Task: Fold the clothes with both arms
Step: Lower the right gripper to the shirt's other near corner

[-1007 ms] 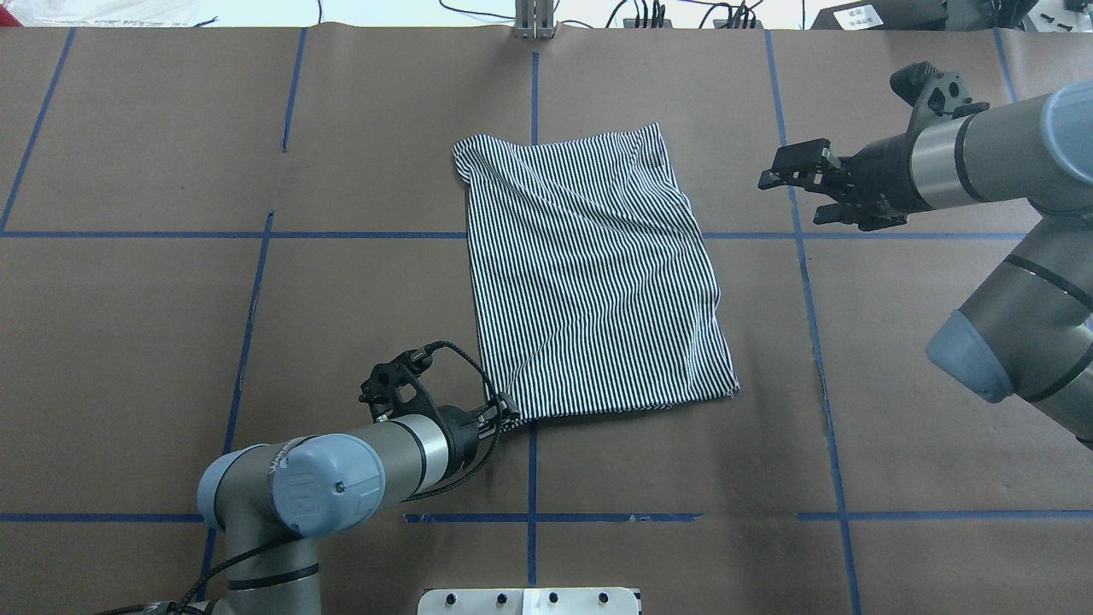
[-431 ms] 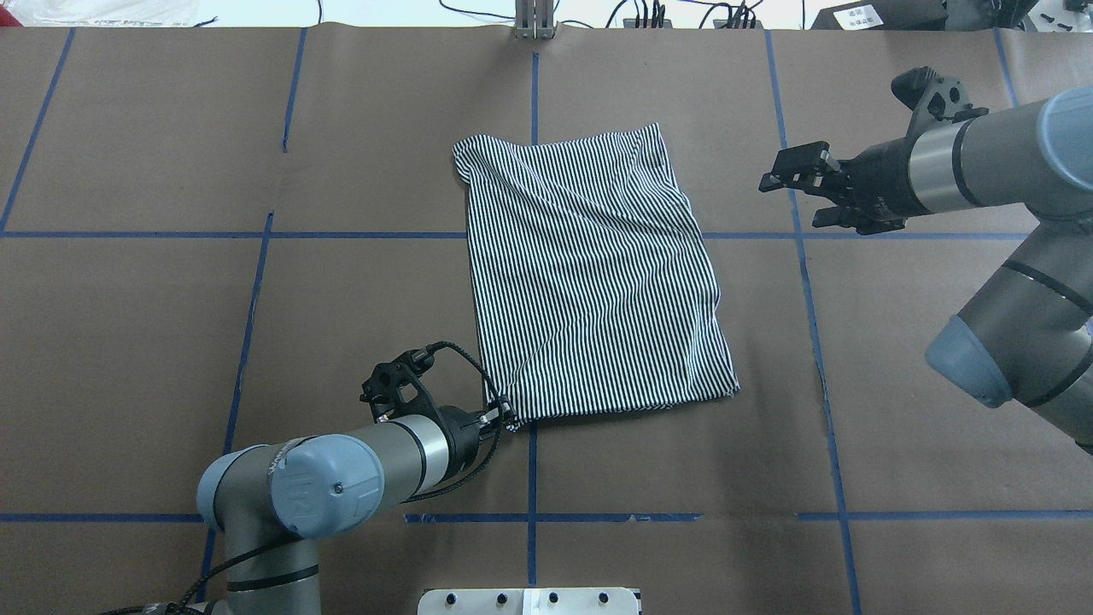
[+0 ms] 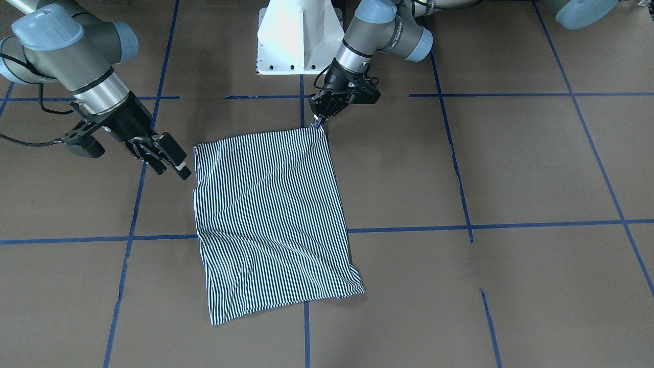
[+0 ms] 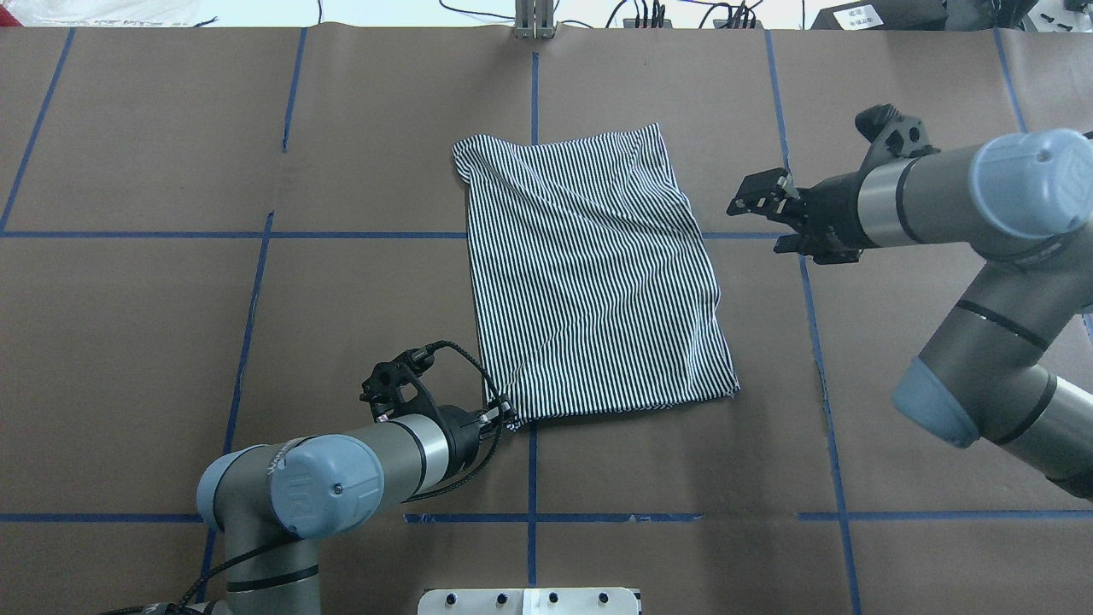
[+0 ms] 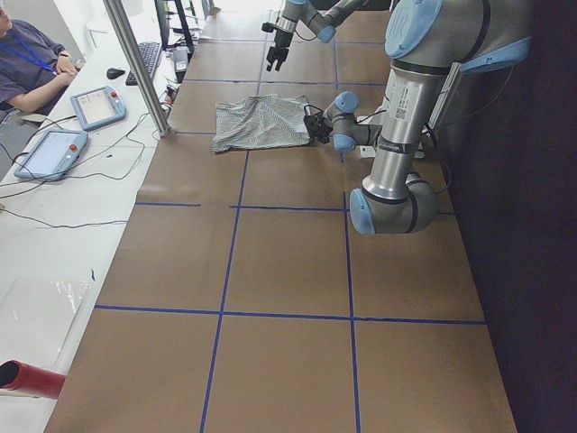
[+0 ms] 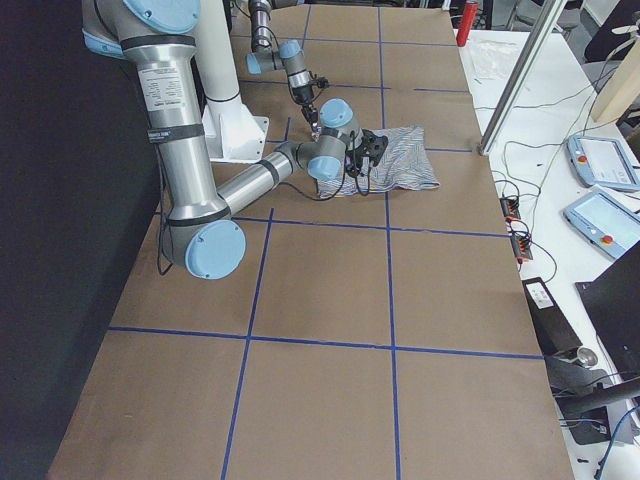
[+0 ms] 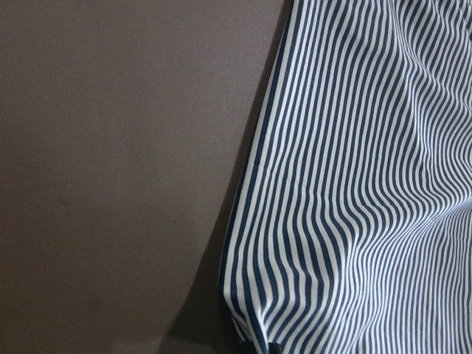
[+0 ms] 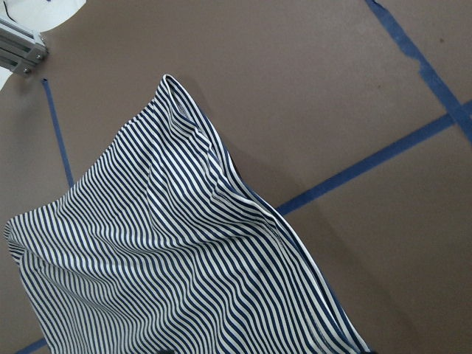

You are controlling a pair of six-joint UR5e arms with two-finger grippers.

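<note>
The striped polo shirt [image 4: 589, 273] lies folded into a rough rectangle in the middle of the table, and it also shows in the front-facing view [image 3: 271, 214]. Its collar, placket and logo are hidden. My left gripper [image 4: 505, 418] is shut on the shirt's near left corner, low on the table; the front-facing view [image 3: 319, 120] shows that corner pinched. The left wrist view shows the striped cloth [image 7: 354, 184] running up from the grip. My right gripper [image 4: 756, 222] is open and empty, a short way off the shirt's right edge. The right wrist view shows the shirt's far corner [image 8: 169, 258].
Brown paper with blue tape lines [image 4: 803, 282] covers the table. The white pedestal base [image 3: 299, 36] stands at the robot's edge. A metal post [image 4: 534, 21] stands at the far edge. An operator's desk with tablets [image 5: 95, 106] runs beyond the table.
My right arm has swung toward the shirt, bringing the open gripper closer to its right edge and slightly nearer the robot. The left gripper and the shirt have stayed put.
</note>
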